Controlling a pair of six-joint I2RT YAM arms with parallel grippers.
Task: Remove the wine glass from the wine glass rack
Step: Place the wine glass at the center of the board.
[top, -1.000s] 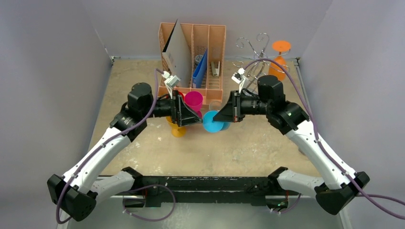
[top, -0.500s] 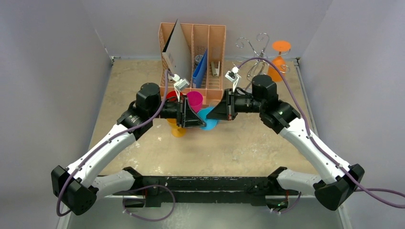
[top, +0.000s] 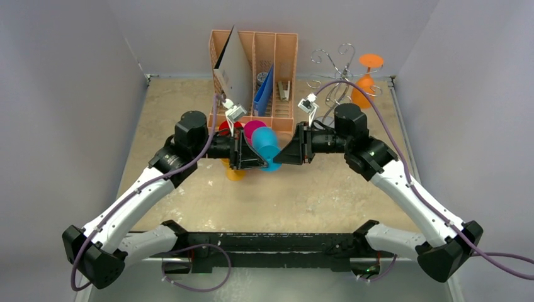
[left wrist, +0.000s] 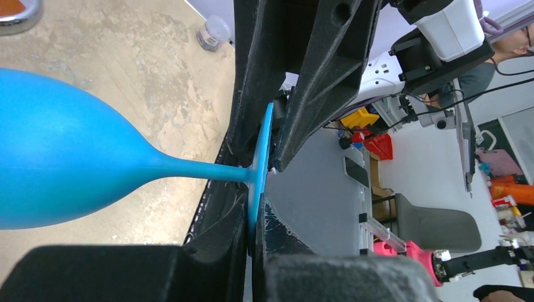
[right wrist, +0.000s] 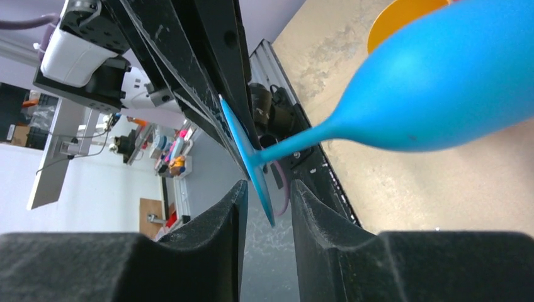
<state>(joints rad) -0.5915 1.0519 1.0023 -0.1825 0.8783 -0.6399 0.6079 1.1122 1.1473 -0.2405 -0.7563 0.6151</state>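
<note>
Compared with a second back, the handover had flipped. Then the right gripper (right wrist: pixel 267 196) was pinching the blue glass (top: pixel 264 145) alone and the left gripper (left wrist: pixel 253 221) stood wide and apart from it. Now the left arm had moved in and its claw was clamped tight on the thin round foot (left wrist: pixel 261 146) of the glass. The right claw had let go a little, sitting narrow-open with a gap showing on each side of the foot in its own wrist view. Both claws met nose to nose over the middle of the table (top: pixel 315 189), with the foot between them. The glass lay on its side in the air. Its bowl had swung from pointing toward me to pointing up toward the peach organiser (top: pixel 277 56), and it partly covered the pink glass (top: pixel 250 128) standing there. So the blue glass was off the rack (top: pixel 337 74), well to its left, held by the left claw only. The rack stood at the far right corner as before, with an orange glass (top: pixel 364 87) hanging from it upside down, unmoved. Any lettering on the clutter beyond the table in the wrist views was too small for me to read.
</note>
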